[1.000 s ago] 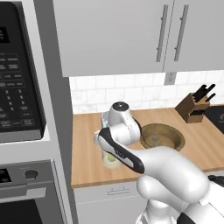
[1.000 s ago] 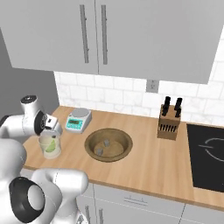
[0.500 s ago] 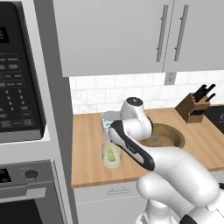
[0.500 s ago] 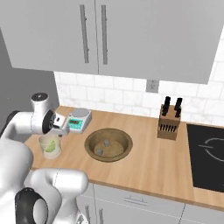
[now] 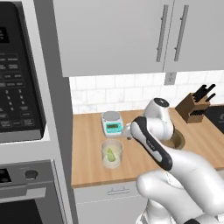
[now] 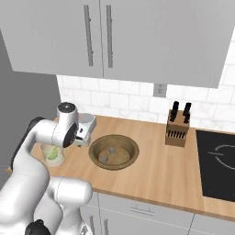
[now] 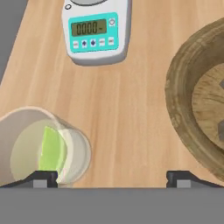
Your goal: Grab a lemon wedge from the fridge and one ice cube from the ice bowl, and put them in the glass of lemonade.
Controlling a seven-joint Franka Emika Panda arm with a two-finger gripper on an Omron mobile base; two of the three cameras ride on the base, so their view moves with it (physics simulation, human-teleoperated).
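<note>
Lemon wedge sits in the glass; the gripper [image 7: 111,177] hangs wide open and empty above the counter [image 7: 131,109].

On the left, the hand view looks into the glass of lemonade [image 7: 39,146], where the yellow-green lemon wedge [image 7: 50,151] stands tilted in pale liquid. The left base view shows the white scale [image 5: 112,123] just behind the glass. Further right, the right base view and the hand view look into the ice bowl [image 6: 114,151], holding two grey ice cubes [image 6: 105,159]; a knife block [image 6: 178,128] stands well apart.
</note>
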